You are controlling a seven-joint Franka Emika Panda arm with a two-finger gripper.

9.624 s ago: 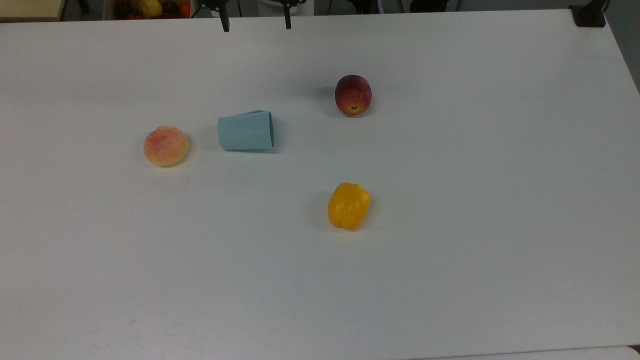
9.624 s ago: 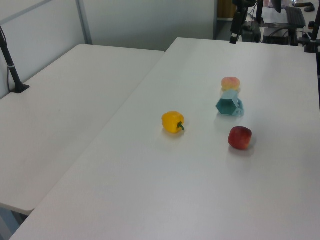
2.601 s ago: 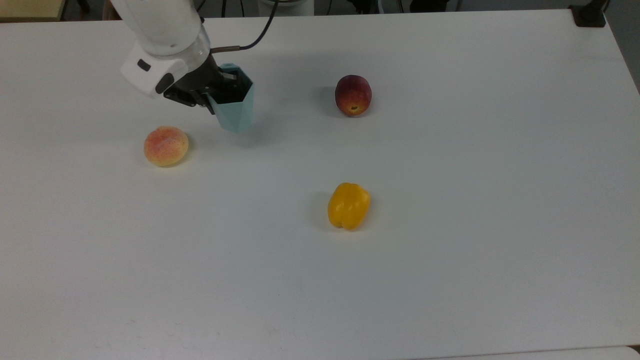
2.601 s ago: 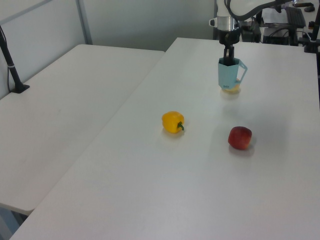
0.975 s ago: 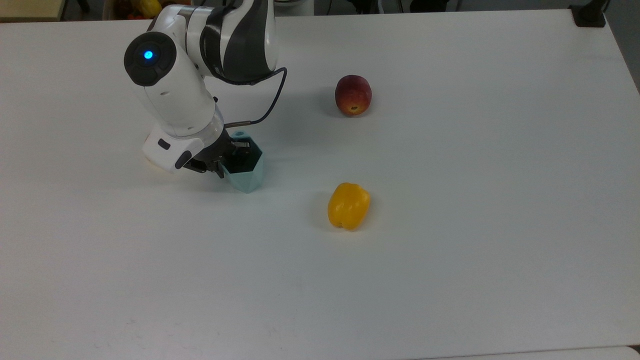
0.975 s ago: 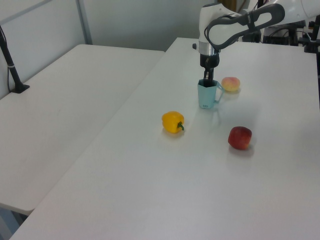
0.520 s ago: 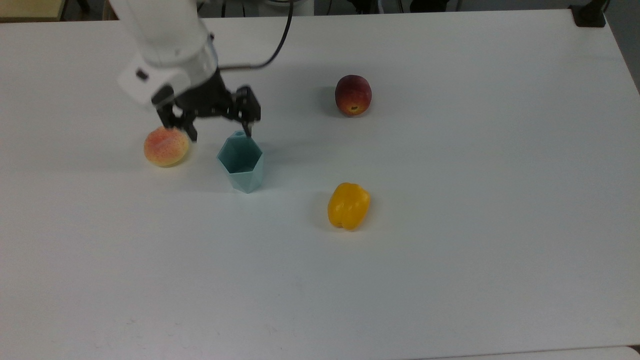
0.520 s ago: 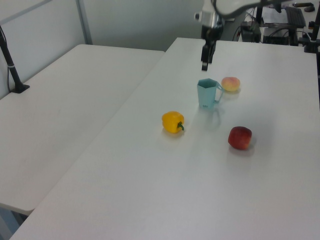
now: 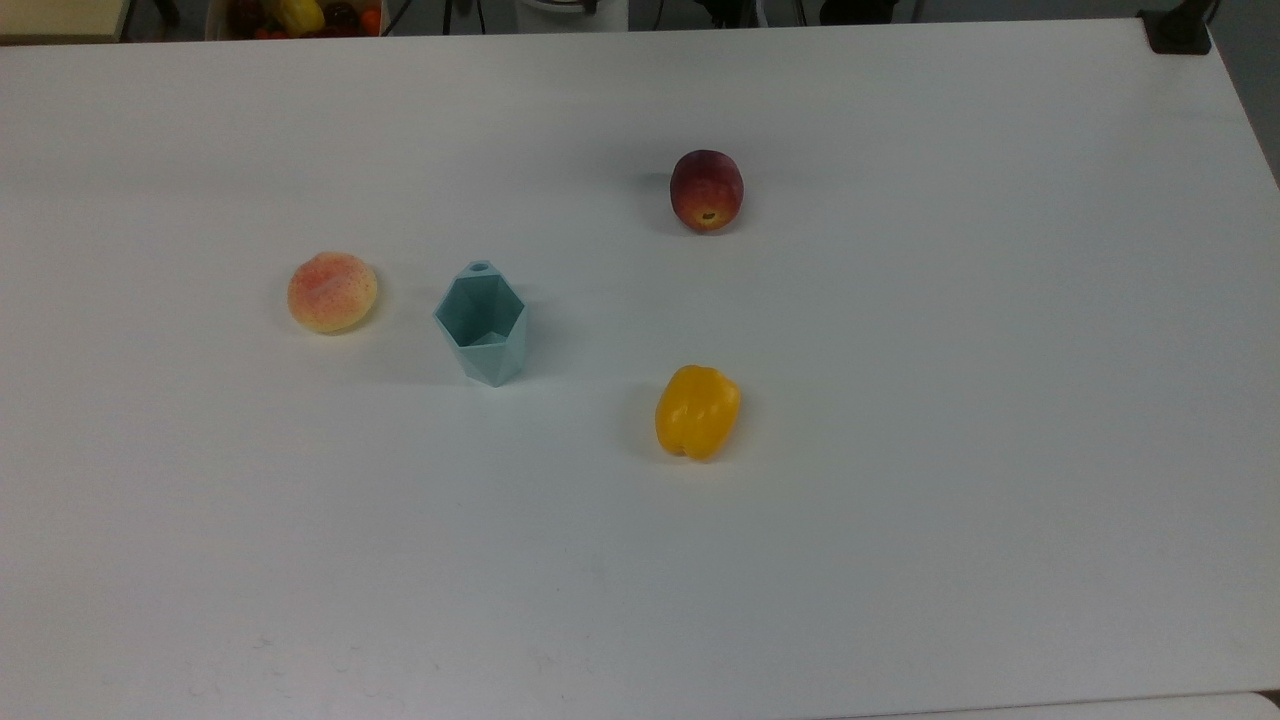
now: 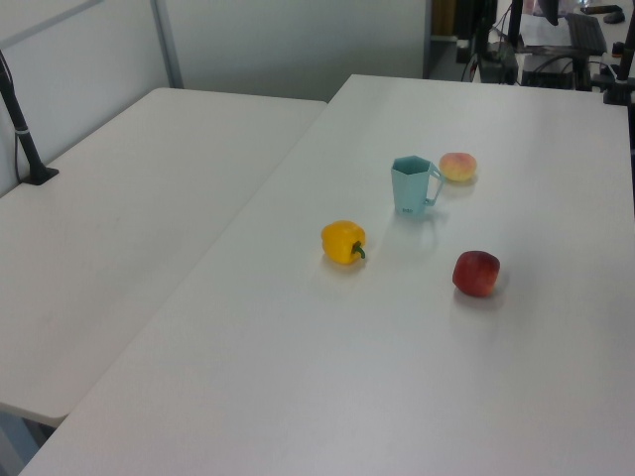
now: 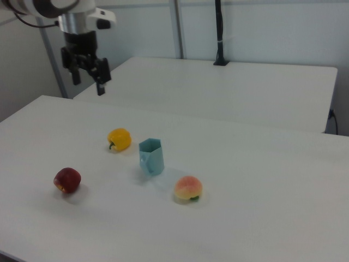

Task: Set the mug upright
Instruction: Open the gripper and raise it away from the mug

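The pale teal faceted mug [image 9: 481, 325] stands upright on the white table [image 9: 900, 400], its hexagonal mouth facing up and nothing touching it. Its small handle points toward the top view's upper edge. The mug [image 10: 410, 185] stands between a peach and a yellow pepper in the left view. In the right view the mug [image 11: 151, 156] is at the centre, and my gripper [image 11: 87, 82] hangs high above the table at the right view's upper left, well apart from the mug. The gripper is open with nothing between its fingers.
A peach [image 9: 332, 291] lies to the top view's left of the mug. A dark red fruit [image 9: 706, 189] and a yellow bell pepper [image 9: 697, 411] lie to its right. A second white table [image 10: 119, 228] adjoins in the left view, with a black post [image 10: 25, 129].
The gripper set the mug down upright, opened, then rose and pulled away out of the top view. The mug has stayed put since half a second ago.
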